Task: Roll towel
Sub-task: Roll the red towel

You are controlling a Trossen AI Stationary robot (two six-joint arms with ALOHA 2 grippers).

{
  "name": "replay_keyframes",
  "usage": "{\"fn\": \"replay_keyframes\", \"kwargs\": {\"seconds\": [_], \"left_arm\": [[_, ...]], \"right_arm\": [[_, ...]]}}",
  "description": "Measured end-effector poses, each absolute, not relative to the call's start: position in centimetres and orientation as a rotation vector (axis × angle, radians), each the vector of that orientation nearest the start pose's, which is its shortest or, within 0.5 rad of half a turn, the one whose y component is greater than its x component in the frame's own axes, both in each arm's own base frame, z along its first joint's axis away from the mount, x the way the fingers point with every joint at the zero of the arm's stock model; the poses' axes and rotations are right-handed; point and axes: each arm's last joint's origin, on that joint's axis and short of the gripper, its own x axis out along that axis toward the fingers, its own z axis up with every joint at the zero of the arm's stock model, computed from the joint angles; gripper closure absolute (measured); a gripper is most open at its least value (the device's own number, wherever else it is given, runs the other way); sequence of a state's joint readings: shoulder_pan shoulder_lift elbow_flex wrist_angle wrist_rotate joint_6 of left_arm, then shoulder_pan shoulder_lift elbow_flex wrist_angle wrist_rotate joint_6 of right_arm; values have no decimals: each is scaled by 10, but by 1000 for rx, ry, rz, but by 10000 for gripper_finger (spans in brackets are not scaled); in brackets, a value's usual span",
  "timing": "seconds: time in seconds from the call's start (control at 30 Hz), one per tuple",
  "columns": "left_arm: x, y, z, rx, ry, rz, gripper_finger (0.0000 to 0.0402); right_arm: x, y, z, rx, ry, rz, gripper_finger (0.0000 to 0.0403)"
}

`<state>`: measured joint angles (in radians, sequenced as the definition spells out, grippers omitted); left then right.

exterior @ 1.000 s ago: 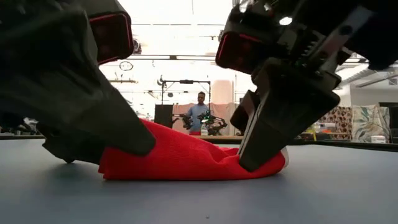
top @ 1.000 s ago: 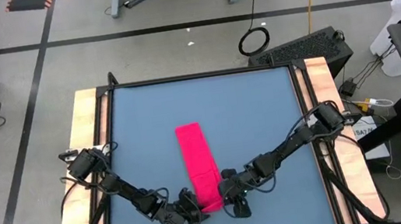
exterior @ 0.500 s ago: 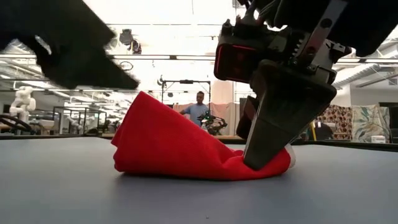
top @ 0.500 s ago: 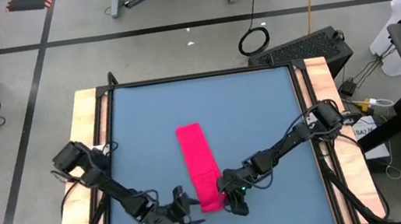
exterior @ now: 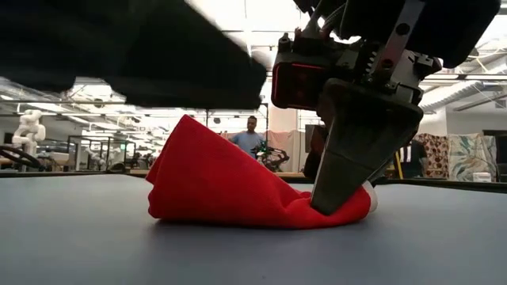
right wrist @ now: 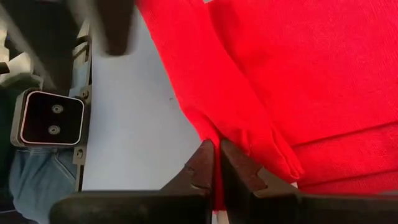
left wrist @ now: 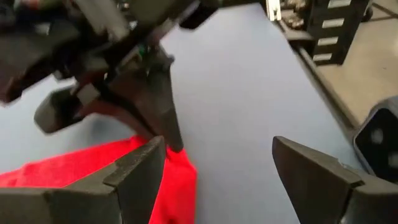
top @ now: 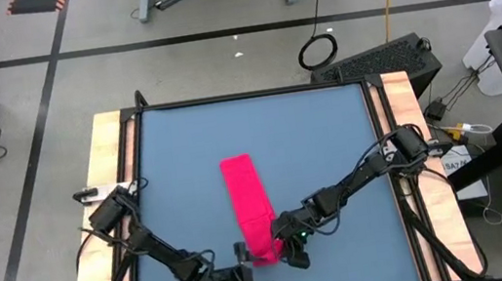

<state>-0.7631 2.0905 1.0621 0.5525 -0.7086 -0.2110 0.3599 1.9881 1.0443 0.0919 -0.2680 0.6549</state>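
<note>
The bright red-pink soft cloth towel lies as a long folded strip down the middle of the blue table top, its near end close to the table's front edge, where both arms meet. That near end is bunched up rather than flat — in the low view it rises to a loose peak on one side and is pressed thin on the other.

The right gripper is clamped on the near corner of the cloth; the right wrist view shows its two dark fingers drawn together with a thin red fold pinched between them. The left gripper sits just beside the towel's near end, its jaws spread wide and holding nothing (in its own wrist view the fingers stand well apart, with the red edge just past one of them).

The step in hand looks like the start of the roll: one corner is gripped, the other is free. The next move probably calls for the left gripper to close on the loose peak level with the right one, so both can turn the end over evenly — a lopsided grip would likely skew the roll
</note>
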Motion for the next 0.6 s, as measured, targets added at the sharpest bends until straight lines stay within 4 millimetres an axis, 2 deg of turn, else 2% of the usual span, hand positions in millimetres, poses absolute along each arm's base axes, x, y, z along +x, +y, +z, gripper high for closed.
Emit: {"fn": "replay_keyframes", "kwargs": {"seconds": [0.13,0.33,0.6], "left_arm": [[308,-273,114,147,357,-26,100],[305,-266,104,148,455,20,100],[303,-263,99,170,502,37,100]], "right_arm": [[355,142,110,553,1022,282,393],[355,142,110,551,1020,280,393],[355,142,110,562,1021,273,393]]}}
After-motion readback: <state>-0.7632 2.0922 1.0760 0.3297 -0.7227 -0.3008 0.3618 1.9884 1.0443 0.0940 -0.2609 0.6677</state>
